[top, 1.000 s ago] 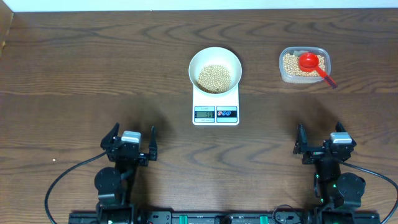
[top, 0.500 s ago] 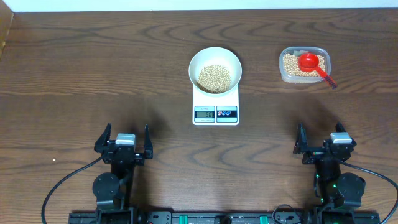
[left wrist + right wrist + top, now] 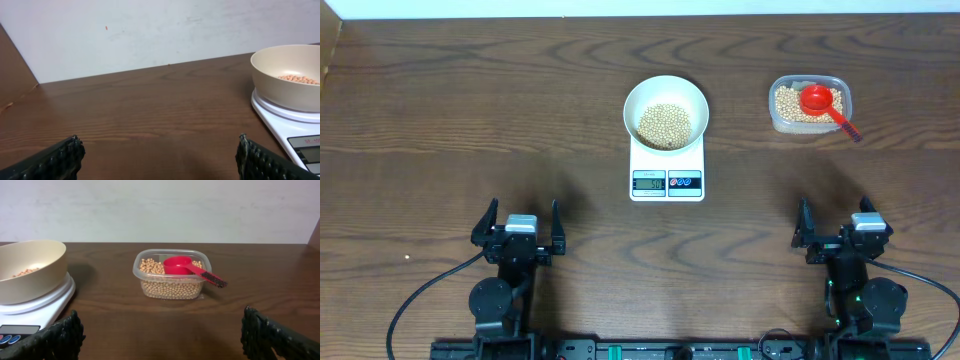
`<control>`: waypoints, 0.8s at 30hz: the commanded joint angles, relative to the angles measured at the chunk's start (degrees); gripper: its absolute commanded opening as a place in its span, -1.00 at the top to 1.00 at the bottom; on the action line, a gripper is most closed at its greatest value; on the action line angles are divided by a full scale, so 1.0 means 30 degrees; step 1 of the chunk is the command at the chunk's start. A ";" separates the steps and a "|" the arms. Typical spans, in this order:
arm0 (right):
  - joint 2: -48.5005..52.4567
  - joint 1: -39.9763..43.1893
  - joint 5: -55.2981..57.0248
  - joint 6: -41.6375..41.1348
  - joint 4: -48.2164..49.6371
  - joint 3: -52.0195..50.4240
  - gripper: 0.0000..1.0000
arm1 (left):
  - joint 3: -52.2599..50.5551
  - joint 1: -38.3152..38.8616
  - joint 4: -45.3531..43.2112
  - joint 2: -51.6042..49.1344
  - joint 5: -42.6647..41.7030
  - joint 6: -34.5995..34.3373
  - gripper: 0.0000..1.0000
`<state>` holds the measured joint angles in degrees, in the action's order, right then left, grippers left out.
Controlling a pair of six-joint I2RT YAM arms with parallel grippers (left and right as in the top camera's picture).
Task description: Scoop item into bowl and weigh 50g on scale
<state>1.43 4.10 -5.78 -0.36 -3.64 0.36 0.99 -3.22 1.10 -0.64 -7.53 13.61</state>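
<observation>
White and round, the smooth bowl (image 3: 632,100) sits on the small flat white digital scale (image 3: 650,161), centred on the dark wooden table (image 3: 470,120), with a heap of pale tan beans (image 3: 664,124) in its bottom. The grey display (image 3: 649,181) is too small to be read, so the weight should be checked first. If more is needed, small portions are best taken with the red plastic scoop (image 3: 817,99), which lies in the clear plastic container (image 3: 810,130) at far right, and tipped slowly without the bowl or scale being touched. The left gripper (image 3: 520,214) is parked at near left, spread wide and empty, with the bowl far and to its right. The right gripper (image 3: 161,314), likewise spread and empty, is at near right; the bowl lies far-left of it, well apart, and the container straight ahead.
</observation>
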 commanded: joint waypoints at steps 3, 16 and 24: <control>-0.0102 -0.0146 -0.0117 0.0007 -0.0073 -0.0015 -0.99 | -0.0255 0.0058 0.0765 -0.0022 -0.0051 0.0248 -0.98; -0.0095 -0.0146 -0.0117 0.0007 -0.0073 -0.0015 -0.98 | -0.0255 0.0058 0.0765 -0.0022 -0.0051 0.0240 -0.98; -0.0102 -0.0146 -0.0117 0.0007 -0.0073 -0.0015 -0.99 | -0.0255 0.0058 0.0765 -0.0022 -0.0051 0.0240 -0.98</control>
<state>1.43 4.10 -5.78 -0.36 -3.64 0.36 0.99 -3.22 1.10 -0.64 -7.51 13.61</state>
